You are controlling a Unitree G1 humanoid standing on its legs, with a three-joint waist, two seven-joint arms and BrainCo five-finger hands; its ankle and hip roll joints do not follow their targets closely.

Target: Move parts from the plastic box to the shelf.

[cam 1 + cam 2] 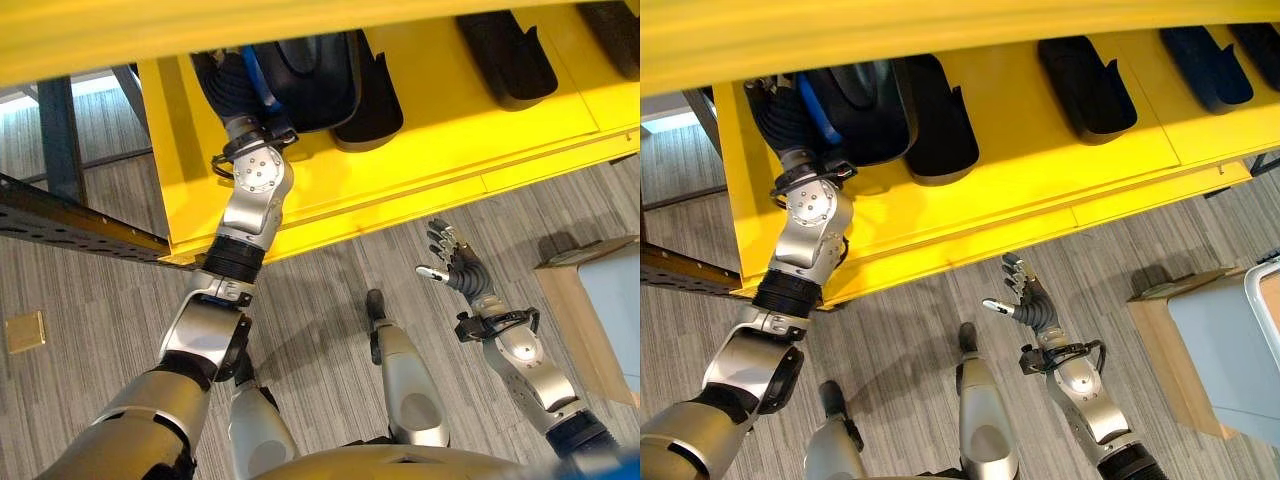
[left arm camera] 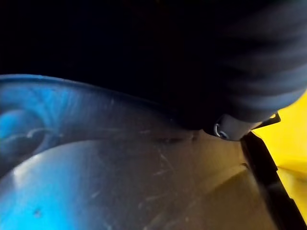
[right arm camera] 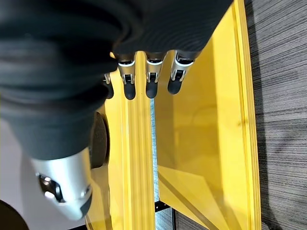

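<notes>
My left arm reaches up into the yellow shelf point(image 1: 420, 150). Its hand point(image 1: 228, 88) lies against a large black moulded part point(image 1: 315, 70) at the shelf's left end. The yellow edge above hides the fingertips. In the left wrist view the part's scuffed dark surface point(image 2: 144, 177) is very close. Beside it lies another black part point(image 1: 940, 125), and more black parts point(image 1: 1087, 85) lie further right along the shelf. My right hand point(image 1: 455, 265) hangs over the floor in front of the shelf, open with straight fingers point(image 3: 151, 79) and holding nothing.
A brown box point(image 1: 1185, 350) with a pale grey inside stands on the floor at the right. A dark perforated metal beam point(image 1: 70, 225) runs in from the left under the shelf's corner. A small tan plate point(image 1: 25, 330) lies on the grey plank floor.
</notes>
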